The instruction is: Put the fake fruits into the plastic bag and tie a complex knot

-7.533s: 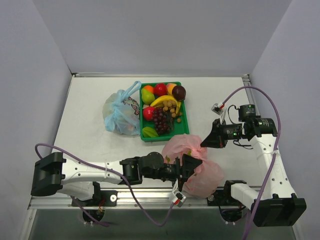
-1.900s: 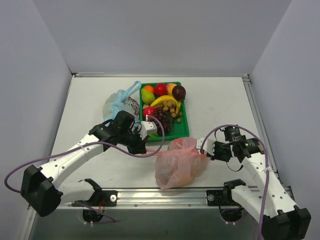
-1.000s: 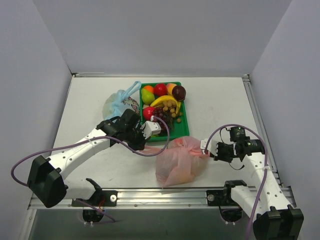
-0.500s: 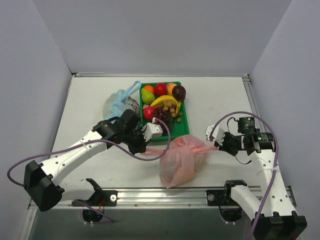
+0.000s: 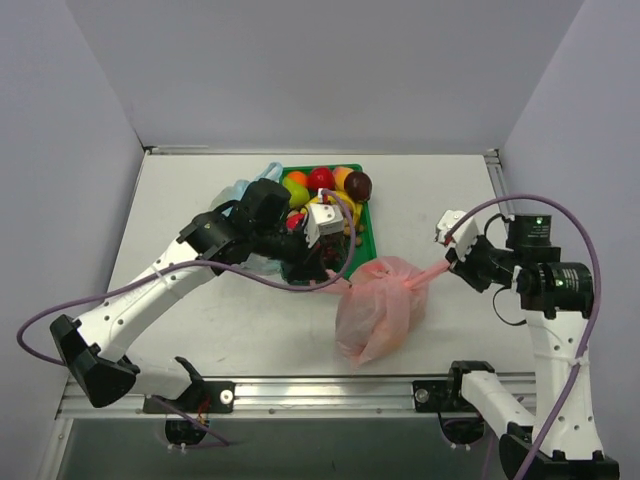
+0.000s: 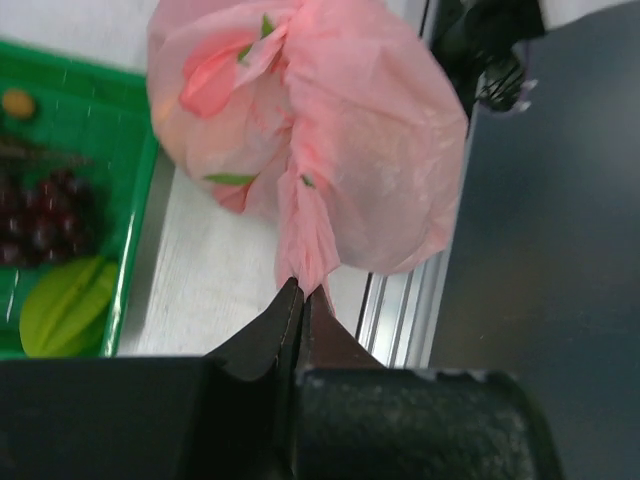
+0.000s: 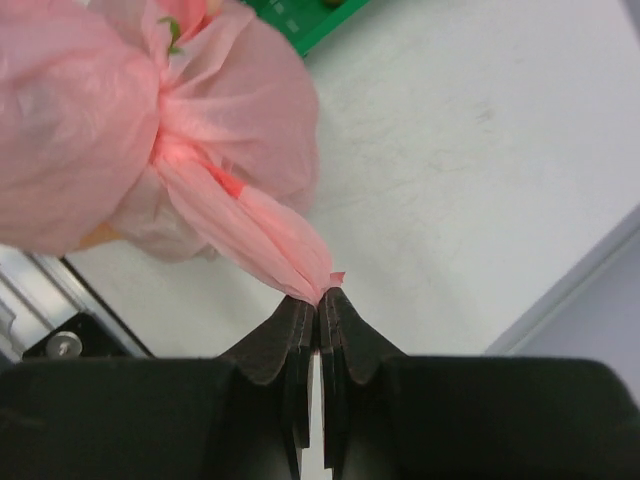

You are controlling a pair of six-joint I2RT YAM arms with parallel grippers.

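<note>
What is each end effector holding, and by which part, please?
The plastic bag: left end effector and right end effector each pinch one twisted handle.

You have a green tray [image 5: 369, 228] on the white surface [image 5: 180, 200], with a light-blue bag [image 5: 238, 190] just left of it.

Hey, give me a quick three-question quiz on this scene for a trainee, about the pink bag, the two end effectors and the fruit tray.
1. True or false: the left end effector is shut on a strand of the pink bag.
2. Fill in the blank: the purple grapes lie in the green ____.
3. What does the right end effector hold? A: nothing, it is open. B: a twisted strand of the pink bag. C: the purple grapes.

Key: 1 true. 2 tray. 3 B.
</note>
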